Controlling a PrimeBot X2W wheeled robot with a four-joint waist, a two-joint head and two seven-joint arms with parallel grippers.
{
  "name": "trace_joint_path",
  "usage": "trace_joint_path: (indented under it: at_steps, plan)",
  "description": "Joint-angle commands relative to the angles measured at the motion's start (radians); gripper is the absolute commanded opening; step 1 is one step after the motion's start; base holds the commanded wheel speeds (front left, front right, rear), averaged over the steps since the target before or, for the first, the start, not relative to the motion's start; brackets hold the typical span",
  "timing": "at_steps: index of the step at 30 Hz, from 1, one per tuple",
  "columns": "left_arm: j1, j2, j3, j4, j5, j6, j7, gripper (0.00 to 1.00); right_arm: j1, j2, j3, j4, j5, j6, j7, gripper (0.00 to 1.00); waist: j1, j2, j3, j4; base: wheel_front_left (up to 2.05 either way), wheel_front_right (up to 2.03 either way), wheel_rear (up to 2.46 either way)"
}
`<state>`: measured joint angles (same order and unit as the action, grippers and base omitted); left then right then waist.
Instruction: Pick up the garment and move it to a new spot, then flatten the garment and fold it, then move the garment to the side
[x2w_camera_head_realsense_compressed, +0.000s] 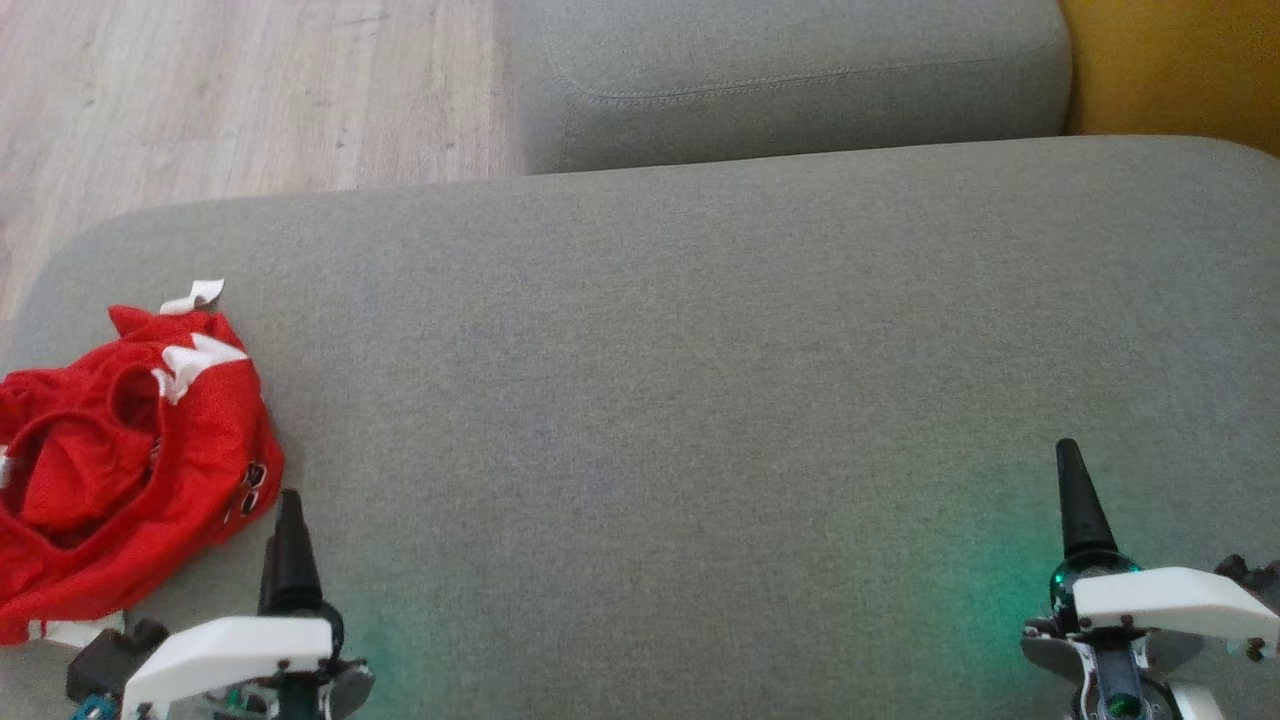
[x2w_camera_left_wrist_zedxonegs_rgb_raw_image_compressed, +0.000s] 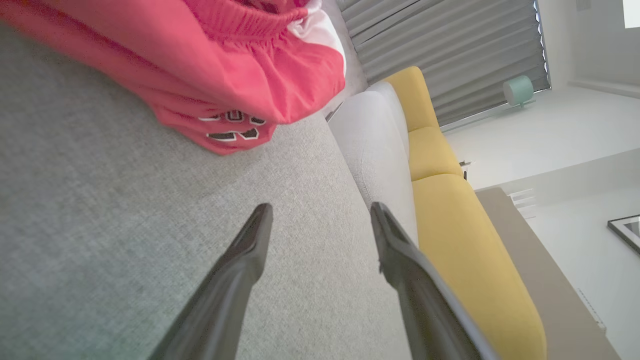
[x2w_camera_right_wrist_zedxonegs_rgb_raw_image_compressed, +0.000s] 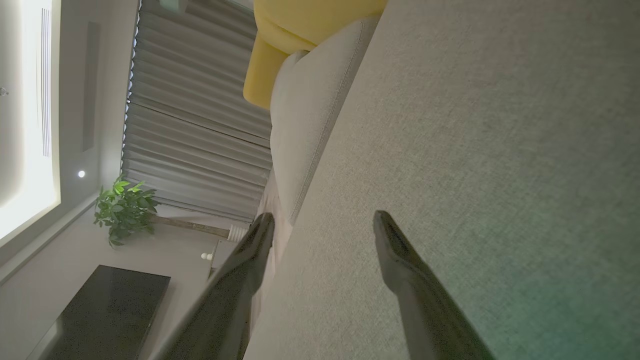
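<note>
Your garment (x2w_camera_head_realsense_compressed: 130, 450) lies crumpled in a heap at the left end of the grey seat cushion (x2w_camera_head_realsense_compressed: 700, 380), close to the cushion's left edge. A white strip (x2w_camera_head_realsense_compressed: 195, 296) sticks out at its far side, and a patch of black, white-edged lettering (x2w_camera_head_realsense_compressed: 250, 490) shows on the fold nearest the robot. Your left gripper (x2w_camera_head_realsense_compressed: 289, 505) sits just beside that lettered fold, to its right and slightly nearer the robot, pointing away from the robot. From the head camera you cannot tell whether the tip brushes the cloth, but the left wrist view shows grey fabric between the fingertips and the red hem, so they are apart. In that wrist view the jaws stand wide open with nothing between them but cushion, and the garment lies ahead and off to the upper left, out of line with the gap. Your right gripper (x2w_camera_head_realsense_compressed: 1068, 460) rests low over the right part of the same cushion, well apart from the garment, with the wide middle of the seat between them. Its wrist view shows its two fingers (x2w_camera_right_wrist_zedxonegs_rgb_raw_image_compressed: 402, 260) spread just as wide and holding nothing. A second grey cushion (x2w_camera_head_realsense_compressed: 800, 80) lies beyond the seat, a yellow cushion (x2w_camera_head_realsense_compressed: 1180, 70) at the far right, and pale wood floor (x2w_camera_head_realsense_compressed: 200, 90) at the far left.
</note>
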<state>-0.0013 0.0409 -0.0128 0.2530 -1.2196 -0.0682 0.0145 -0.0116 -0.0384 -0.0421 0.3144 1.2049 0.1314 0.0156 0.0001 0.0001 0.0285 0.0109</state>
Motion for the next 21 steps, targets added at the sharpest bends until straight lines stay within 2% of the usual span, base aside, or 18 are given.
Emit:
trace_joint_path:
  at_steps: [1, 21]
  plan:
    - [-0.053, 0.005, -0.002, -0.04, 0.032, 0.007, -0.014, 1.0, -0.057, -0.006, 0.011, -0.041, -0.031, 0.0, -0.014, 1.0, 0.0, -0.0001, 0.002, 0.001, 0.0, 0.0, 0.0]
    - [-0.065, 0.006, -0.063, -0.087, 0.297, 0.06, -0.073, 1.0, -0.072, -0.007, 0.078, -0.06, -0.3, 0.0, -0.073, 1.0, 0.0, -0.0001, 0.006, 0.013, 0.0, 0.0, 0.0]
